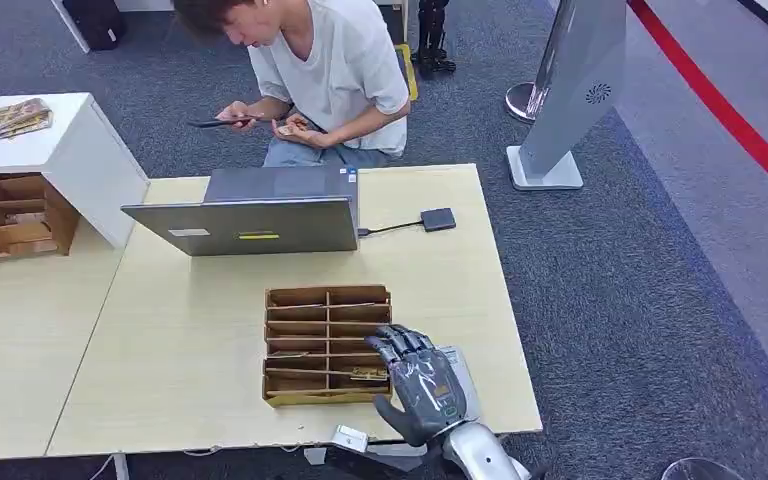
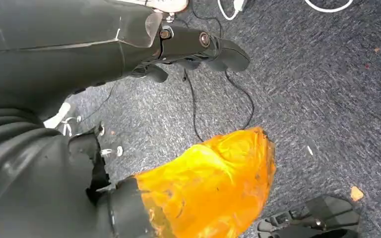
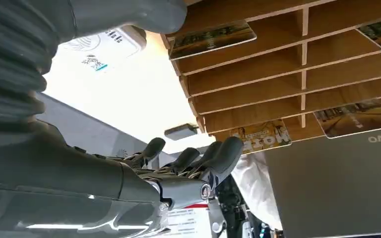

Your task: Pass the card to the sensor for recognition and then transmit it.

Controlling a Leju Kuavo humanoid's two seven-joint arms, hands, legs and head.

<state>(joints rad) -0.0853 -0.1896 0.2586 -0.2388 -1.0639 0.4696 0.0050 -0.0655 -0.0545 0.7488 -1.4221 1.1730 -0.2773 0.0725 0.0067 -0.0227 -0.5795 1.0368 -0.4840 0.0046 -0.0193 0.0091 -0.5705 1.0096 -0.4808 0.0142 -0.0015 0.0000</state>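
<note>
Right hand (image 1: 422, 385) beside printed card (image 1: 369, 373)

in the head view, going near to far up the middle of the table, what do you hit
right hand → wooden card rack → grey laptop → person sitting beyond the far edge of the table, holding a phone.

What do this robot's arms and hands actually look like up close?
The right hand has a glossy dark grey shell, darker jointed fingers with rounded tips and visible pivot screws, on a shiny silver forearm. A grey ribbed cover wraps the wrist. The left hand is the same dark grey, with small screws.
</note>
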